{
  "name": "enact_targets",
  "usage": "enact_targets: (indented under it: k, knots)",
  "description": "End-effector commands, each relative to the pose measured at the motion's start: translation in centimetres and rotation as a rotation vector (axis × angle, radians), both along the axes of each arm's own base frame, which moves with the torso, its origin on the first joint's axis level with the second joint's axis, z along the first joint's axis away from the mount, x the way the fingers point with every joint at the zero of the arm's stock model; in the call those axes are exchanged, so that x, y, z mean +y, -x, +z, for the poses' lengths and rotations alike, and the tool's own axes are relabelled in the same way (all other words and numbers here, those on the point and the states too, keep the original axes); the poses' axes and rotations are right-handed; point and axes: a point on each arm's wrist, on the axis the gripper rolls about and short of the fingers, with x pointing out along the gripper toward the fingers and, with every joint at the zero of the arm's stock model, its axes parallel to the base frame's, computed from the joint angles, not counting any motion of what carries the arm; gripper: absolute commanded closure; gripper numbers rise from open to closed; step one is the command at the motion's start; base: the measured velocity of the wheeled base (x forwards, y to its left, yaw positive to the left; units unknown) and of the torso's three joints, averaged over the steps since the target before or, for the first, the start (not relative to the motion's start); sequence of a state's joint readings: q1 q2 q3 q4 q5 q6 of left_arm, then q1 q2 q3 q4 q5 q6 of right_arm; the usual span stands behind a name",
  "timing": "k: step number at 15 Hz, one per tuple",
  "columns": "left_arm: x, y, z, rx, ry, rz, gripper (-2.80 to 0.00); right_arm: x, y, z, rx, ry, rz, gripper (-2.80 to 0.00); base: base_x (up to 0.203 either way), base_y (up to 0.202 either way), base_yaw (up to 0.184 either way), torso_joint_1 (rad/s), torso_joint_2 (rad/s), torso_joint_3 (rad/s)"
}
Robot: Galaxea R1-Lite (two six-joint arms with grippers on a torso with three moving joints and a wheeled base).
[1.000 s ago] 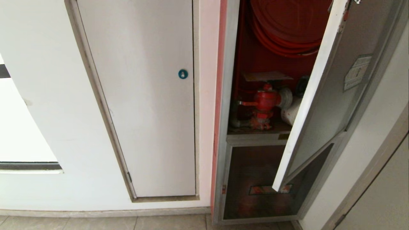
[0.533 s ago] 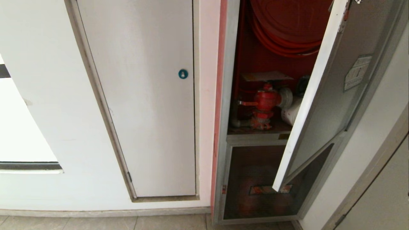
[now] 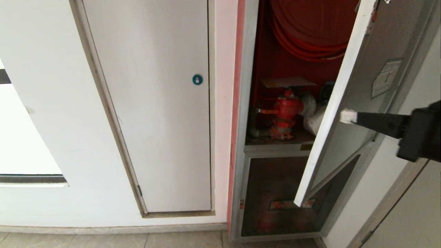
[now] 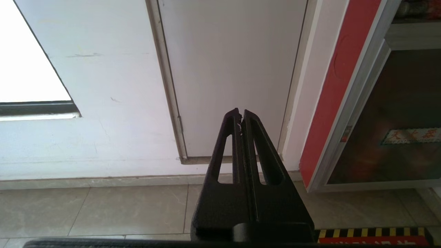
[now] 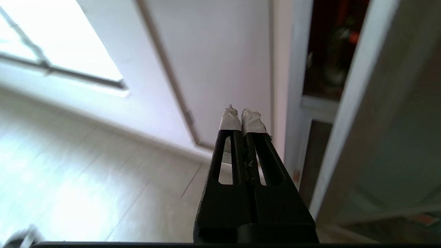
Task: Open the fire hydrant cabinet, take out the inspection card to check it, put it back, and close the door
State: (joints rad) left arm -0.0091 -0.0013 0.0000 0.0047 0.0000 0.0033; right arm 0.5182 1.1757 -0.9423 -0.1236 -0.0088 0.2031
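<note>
Our right gripper (image 3: 348,116), white-taped fingertips pressed together and empty, moves in free air near the dark glass, aluminium-framed door (image 3: 361,86); the flat white inspection card (image 3: 287,82) lies inside, leftward.

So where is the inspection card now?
In the head view the inspection card lies flat inside the open cabinet, above the red valve and below the hose reel.

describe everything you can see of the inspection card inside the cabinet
The inspection card is a flat, pale, paper-like rectangular sheet with a yellow-orange band at its left end. It lies roughly level in the fire hydrant cabinet, directly above the red valve and apparently resting on its top, under the red hose reel. No print can be made out. Nothing grips it: the right gripper, shut, is out by the door edge.
</note>
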Motion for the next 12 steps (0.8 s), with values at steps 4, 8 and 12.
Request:
enact_targets:
  k: [4,8,12]
  knots:
    - [0.0,0.0,0.0,0.001,0.0,0.0,0.0,7.4,-4.3,-1.1,-0.107,-0.068,-0.378,0.0,0.0,0.0,0.0,0.0,0.0,0.0]
    - [0.0,0.0,0.0,0.001,0.0,0.0,0.0,9.9,-5.0,-2.7,-0.189,-0.174,-0.541,0.0,0.0,0.0,0.0,0.0,0.0,0.0]
    - [0.0,0.0,0.0,0.001,0.0,0.0,0.0,10.5,-6.1,-2.9,-0.245,-0.247,-0.562,0.0,0.0,0.0,0.0,0.0,0.0,0.0]
